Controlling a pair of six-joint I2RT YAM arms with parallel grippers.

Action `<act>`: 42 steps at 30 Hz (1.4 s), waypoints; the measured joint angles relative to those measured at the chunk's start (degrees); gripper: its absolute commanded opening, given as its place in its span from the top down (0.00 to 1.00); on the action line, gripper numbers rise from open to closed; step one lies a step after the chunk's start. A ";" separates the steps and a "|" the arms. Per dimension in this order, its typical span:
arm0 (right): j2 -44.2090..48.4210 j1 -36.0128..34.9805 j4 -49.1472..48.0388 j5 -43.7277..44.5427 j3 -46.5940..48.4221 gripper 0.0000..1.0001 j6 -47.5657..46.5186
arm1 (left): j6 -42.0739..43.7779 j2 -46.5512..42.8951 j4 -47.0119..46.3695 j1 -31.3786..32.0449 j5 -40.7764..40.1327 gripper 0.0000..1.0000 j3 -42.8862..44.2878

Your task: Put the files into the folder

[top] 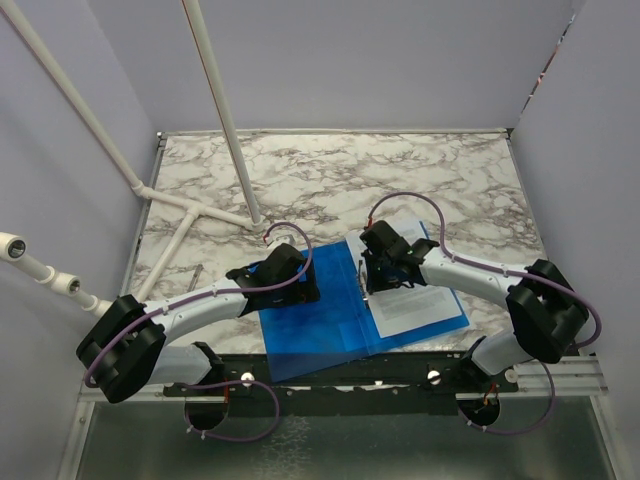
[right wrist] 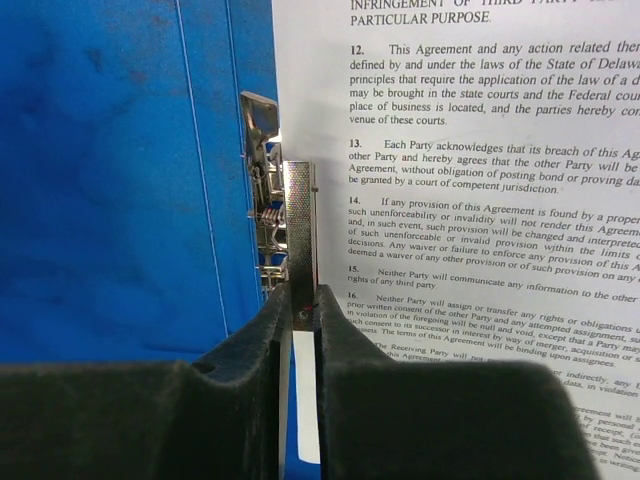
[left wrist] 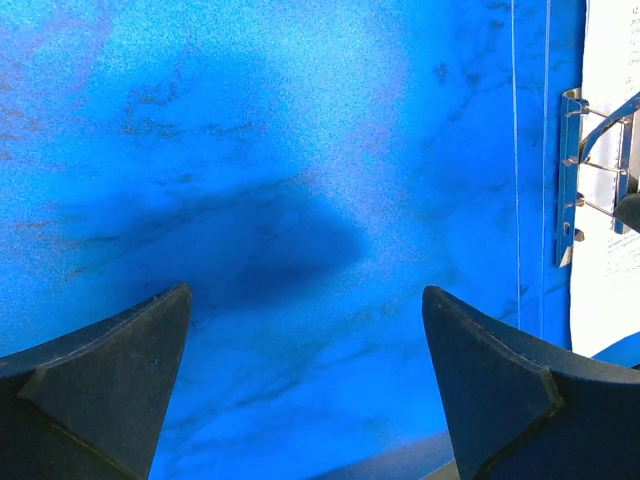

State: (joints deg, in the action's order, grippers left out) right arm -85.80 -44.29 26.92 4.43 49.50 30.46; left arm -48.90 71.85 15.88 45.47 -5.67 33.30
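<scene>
Around: white pipes (top: 225,110) slant across the far left of the table, close beside the left arm; a black rail (top: 340,375) runs along the near edge.
In the way: the metal clip (right wrist: 298,230) stands up at the folder's spine, just beside the left edge of the files.
Surface: marble-patterned table (top: 330,170), white with grey veins.
Room: plain pale lilac walls (top: 350,60) on three sides.
Folder (top: 320,320): lying open and flat near the near edge, between the two arms.
Files (top: 415,300): printed sheets lying on the folder's right half.
Left gripper (left wrist: 305,300): fingers spread wide above the left cover, gripping nothing.
Right gripper (right wrist: 303,300): fingers pinched on the metal clip's upright lever.
</scene>
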 measured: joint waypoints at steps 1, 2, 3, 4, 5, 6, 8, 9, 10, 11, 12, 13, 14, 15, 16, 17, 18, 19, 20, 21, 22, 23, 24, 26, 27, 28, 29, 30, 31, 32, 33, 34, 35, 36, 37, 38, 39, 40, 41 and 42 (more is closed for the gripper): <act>0.00 0.00 0.00 0.07 -0.02 0.93 0.00 | 0.00 0.00 0.00 0.00 0.00 0.01 0.00; 0.00 0.00 -0.07 0.20 -0.07 0.95 0.00 | 0.00 0.00 0.00 0.00 0.00 0.01 0.00; 0.00 0.00 -0.09 0.28 -0.11 0.96 0.02 | 0.00 0.00 0.00 0.00 0.00 0.01 0.00; 0.00 0.00 -0.15 0.37 -0.20 0.98 0.04 | 0.00 0.00 0.00 0.00 0.00 0.01 0.00; 0.00 0.00 -0.24 0.42 -0.31 0.99 0.09 | 0.00 0.00 0.00 0.00 0.00 0.01 0.00; 0.04 0.00 -0.31 0.42 -0.44 0.99 0.15 | 0.00 0.00 0.00 0.00 0.00 0.01 0.00; 0.22 0.00 -0.44 0.39 -0.72 1.00 0.24 | 0.00 0.00 0.00 0.00 0.00 0.01 0.00; 0.28 0.00 -0.52 0.42 -0.87 1.00 0.28 | 0.00 0.00 0.00 0.00 0.00 0.01 0.00; 0.35 0.00 -0.57 0.42 -1.05 1.00 0.37 | 0.00 0.00 0.00 0.00 0.00 0.01 0.00; 0.44 0.00 -0.68 0.42 -1.22 1.00 0.44 | 0.00 0.00 0.00 0.00 0.00 0.01 0.00; 0.48 -0.02 -0.74 0.42 -1.40 1.00 0.55 | 0.00 0.00 0.00 0.00 0.00 0.01 0.00; 0.57 -0.02 -0.83 0.39 -1.62 0.99 0.63 | 0.00 0.00 0.00 0.00 0.00 0.01 0.00; 0.70 -0.02 -1.03 0.37 -1.88 1.00 0.72 | 0.00 0.00 0.00 0.00 0.00 0.01 0.00; 0.83 -0.02 -1.27 0.37 -2.14 1.00 0.87 | 0.00 0.02 0.00 0.02 0.00 0.01 0.00; 0.94 -0.02 -1.49 0.35 -2.40 1.00 1.03 | 0.02 0.11 -0.02 0.02 0.00 0.01 0.00; 1.03 -0.02 -1.77 0.35 -2.73 1.00 1.11 | 0.02 0.17 -0.04 0.02 -0.02 0.01 0.00; 1.09 -0.04 -2.01 0.33 -3.02 1.00 1.25 | 0.02 0.28 -0.13 0.02 -0.02 0.01 0.00; 1.09 -0.07 -2.14 0.31 -3.19 1.00 1.36 | 0.00 0.28 -0.24 0.02 -0.02 0.01 0.00; 1.11 -0.07 -2.38 0.31 -3.45 1.00 1.53 | 0.02 0.33 -0.31 0.02 -0.04 0.01 0.00; 1.11 -0.07 -2.62 0.31 -3.69 1.00 1.68 | 0.00 0.33 -0.39 0.02 -0.02 0.01 0.00; 1.11 -0.07 -2.86 0.31 -3.93 1.00 1.79 | 0.00 0.35 -0.39 0.02 -0.04 0.01 0.00; 1.11 -0.07 -3.08 0.28 -4.15 1.00 1.97 | 0.00 0.37 -0.42 0.02 -0.04 0.01 0.00; 1.11 -0.07 -3.28 0.28 -4.35 1.00 2.12 | 0.02 0.37 -0.42 0.02 -0.04 0.01 0.00; 1.11 -0.07 -3.50 0.31 -4.63 0.98 2.56 | 0.00 0.37 -0.42 0.02 -0.04 0.01 0.00; 1.11 -0.07 -3.63 0.28 -4.70 0.95 2.60 | 0.00 0.37 -0.42 0.02 -0.04 0.01 0.00; 1.11 -0.07 -3.78 0.31 -4.76 0.93 2.71 | 0.00 0.37 -0.44 0.02 -0.04 0.01 0.00; 1.11 -0.07 -3.85 0.31 -4.83 0.91 2.86 | 0.00 0.37 -0.42 0.02 -0.04 0.01 0.00; 1.11 -0.07 -3.91 0.33 -4.90 0.89 2.99 | 0.00 0.37 -0.44 0.02 -0.04 0.01 0.00; 1.14 -0.07 -3.91 0.33 -4.92 0.89 3.08 | 0.00 0.37 -0.42 0.02 -0.04 0.01 0.00; 1.18 -0.07 -3.93 0.35 -4.92 0.89 3.15 | 0.00 0.37 -0.42 0.02 -0.04 0.01 0.00; 1.33 -0.07 -3.91 0.39 -4.92 0.88 3.19 | 0.00 0.37 -0.44 0.02 -0.04 0.01 0.00; 1.57 -0.07 -3.87 0.42 -4.92 0.88 3.21 | 0.02 0.37 -0.44 0.02 -0.04 0.01 0.00; 2.01 -0.07 -3.80 0.48 -4.92 0.88 3.21 | 0.02 0.37 -0.44 0.02 -0.04 0.01 0.00; 2.49 -0.07 -3.74 0.57 -4.90 0.88 3.21 | 0.02 0.37 -0.44 0.02 -0.04 0.01 0.00; 3.04 -0.07 -3.63 0.72 -4.90 0.87 3.21 | 0.00 0.37 -0.44 0.02 -0.07 0.01 0.00; 3.63 -0.07 -3.45 0.90 -4.87 0.86 3.21 | 0.00 0.37 -0.44 0.02 -0.07 0.01 0.00; 4.20 -0.07 -3.15 1.01 -4.76 0.86 3.19 | 0.02 0.37 -0.44 0.02 -0.07 0.01 0.00; 4.72 -0.07 -2.80 1.18 -4.55 0.86 3.17 | 0.02 0.37 -0.44 0.02 -0.07 0.01 0.00; 5.16 -0.07 -2.25 1.40 -4.13 0.86 3.17 | 0.02 0.37 -0.44 0.02 -0.07 0.01 0.00; 5.60 -0.07 -1.49 1.70 -3.45 0.85 3.15 | 0.02 0.37 -0.44 0.02 -0.07 0.01 0.00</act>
State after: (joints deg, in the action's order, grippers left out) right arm -80.20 -44.36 25.43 6.13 46.04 33.61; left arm -48.88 72.23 15.44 45.50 -5.74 33.30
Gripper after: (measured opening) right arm 0.141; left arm 0.990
